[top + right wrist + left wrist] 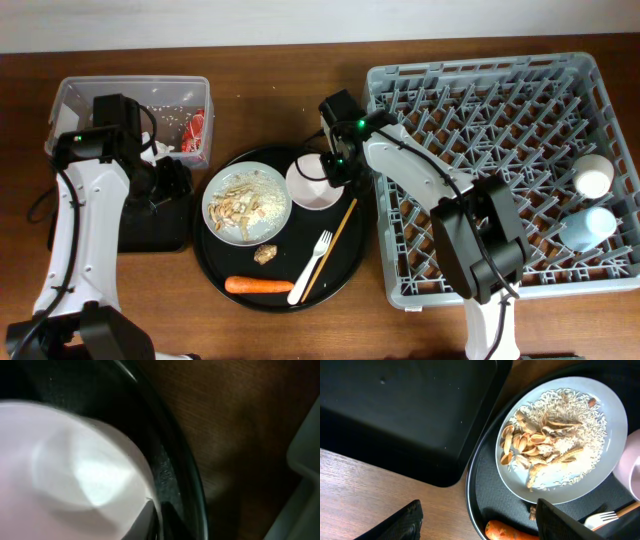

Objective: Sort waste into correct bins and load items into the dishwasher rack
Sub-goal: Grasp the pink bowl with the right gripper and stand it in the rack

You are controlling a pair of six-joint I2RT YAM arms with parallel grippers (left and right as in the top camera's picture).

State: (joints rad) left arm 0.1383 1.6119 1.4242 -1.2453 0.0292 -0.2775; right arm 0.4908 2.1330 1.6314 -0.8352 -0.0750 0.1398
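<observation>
Done: white cup [593, 180], blue cup [590, 226] in rack [480, 62]; wrapper [196, 128] in tub [70, 95]. Todo: saucer [312, 190] at right gripper [335, 172] (grip: can't tell), plate [211, 208], carrot [258, 285], fork [310, 268] beyond. Left gripper [480, 521] open.

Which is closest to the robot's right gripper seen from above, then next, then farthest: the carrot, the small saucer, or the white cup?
1. the small white saucer, right beside the right gripper on the round tray
2. the orange carrot, low on that tray
3. the white cup, far right in the rack
</observation>
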